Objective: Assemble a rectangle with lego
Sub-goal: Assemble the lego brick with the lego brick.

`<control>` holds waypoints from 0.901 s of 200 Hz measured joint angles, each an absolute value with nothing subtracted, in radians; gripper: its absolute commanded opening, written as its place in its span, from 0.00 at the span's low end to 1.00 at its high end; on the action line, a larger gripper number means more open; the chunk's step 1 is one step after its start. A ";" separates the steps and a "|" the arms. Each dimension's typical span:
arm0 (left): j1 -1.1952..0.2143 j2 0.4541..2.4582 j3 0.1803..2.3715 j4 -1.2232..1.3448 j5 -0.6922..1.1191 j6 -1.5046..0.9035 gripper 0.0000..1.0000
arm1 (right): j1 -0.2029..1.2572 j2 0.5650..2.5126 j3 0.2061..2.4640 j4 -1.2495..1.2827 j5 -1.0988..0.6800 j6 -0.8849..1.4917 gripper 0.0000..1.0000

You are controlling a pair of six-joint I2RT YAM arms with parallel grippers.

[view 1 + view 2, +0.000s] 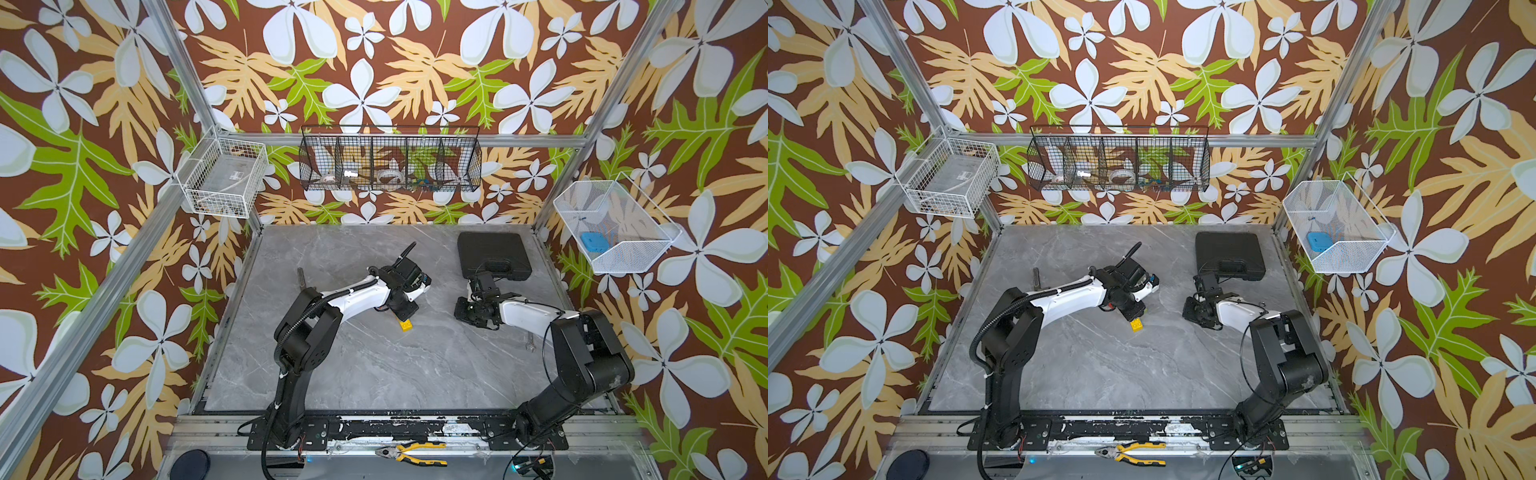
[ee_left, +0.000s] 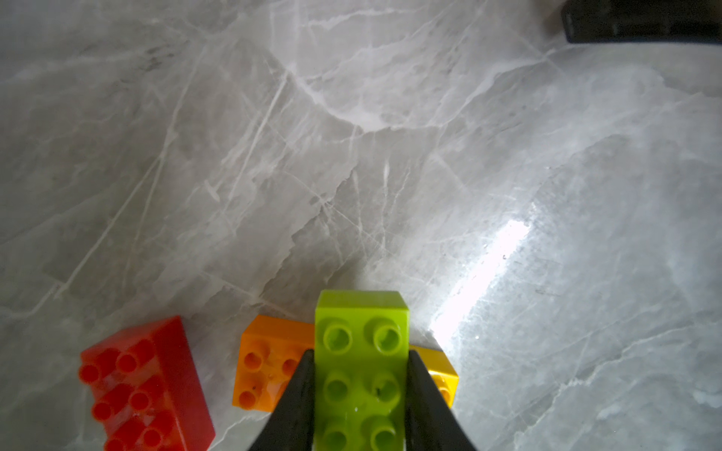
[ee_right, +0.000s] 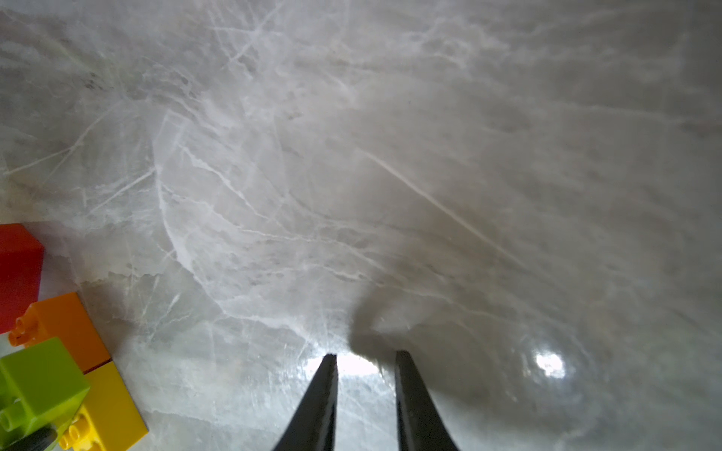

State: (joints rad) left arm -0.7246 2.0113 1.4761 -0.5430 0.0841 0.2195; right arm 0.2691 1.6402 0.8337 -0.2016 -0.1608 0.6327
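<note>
In the left wrist view my left gripper (image 2: 361, 353) is shut on a lime green lego brick (image 2: 361, 324), one finger on each long side. The lime brick lies across an orange brick (image 2: 265, 359) and a yellow brick (image 2: 443, 375) that stand side by side on the table. A red brick (image 2: 144, 386) lies loose beside the orange one. In both top views only the yellow brick (image 1: 406, 325) (image 1: 1136, 325) shows under the left gripper. My right gripper (image 3: 365, 357) hovers over bare table to the right of the bricks, its fingers a narrow gap apart and empty.
A black plastic case (image 1: 492, 253) lies at the back right of the grey marble table (image 1: 374, 365). A dark rod (image 1: 300, 277) lies at the left edge. Yellow-handled pliers (image 1: 411, 453) rest on the front rail. Wire baskets hang on the walls.
</note>
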 measured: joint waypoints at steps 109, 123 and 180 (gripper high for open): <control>-0.725 2.022 1.480 -0.524 0.075 0.233 0.00 | 0.271 1.640 0.834 -0.202 -0.162 0.633 0.25; -0.723 2.021 1.480 -0.529 0.060 0.233 0.01 | 0.271 1.640 0.834 -0.202 -0.163 0.633 0.25; -0.722 2.008 1.480 -0.535 0.061 0.232 0.04 | 0.287 1.644 0.857 -0.203 -0.169 0.633 0.25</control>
